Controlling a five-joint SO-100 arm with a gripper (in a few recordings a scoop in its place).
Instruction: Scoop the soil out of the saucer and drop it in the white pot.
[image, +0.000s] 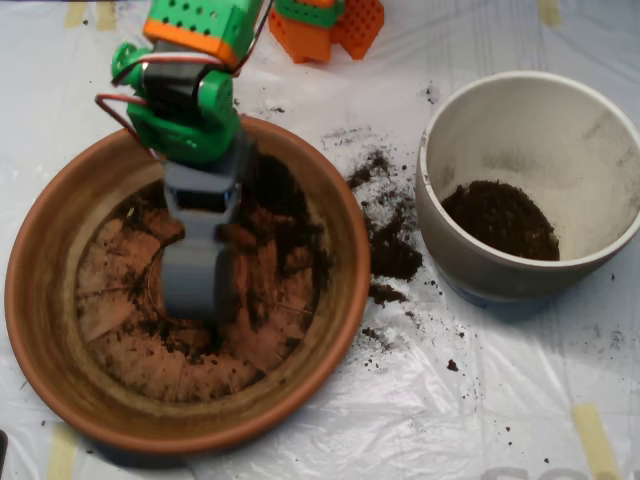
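The terracotta saucer (60, 340) fills the left of the overhead view. Thin patches of dark soil (285, 215) lie across its floor, thickest at the upper right and around the scoop. My grey scoop (197, 285) hangs from the green arm and reaches down into the saucer's middle, its tip at the floor among the soil. The white pot (470, 262) stands at the right, with a mound of soil (500, 220) in its bottom.
Spilled soil (390, 240) is strewn on the clear plastic sheet between saucer and pot. An orange printed part (325, 25) sits at the top edge. Tape strips mark the sheet near the corners.
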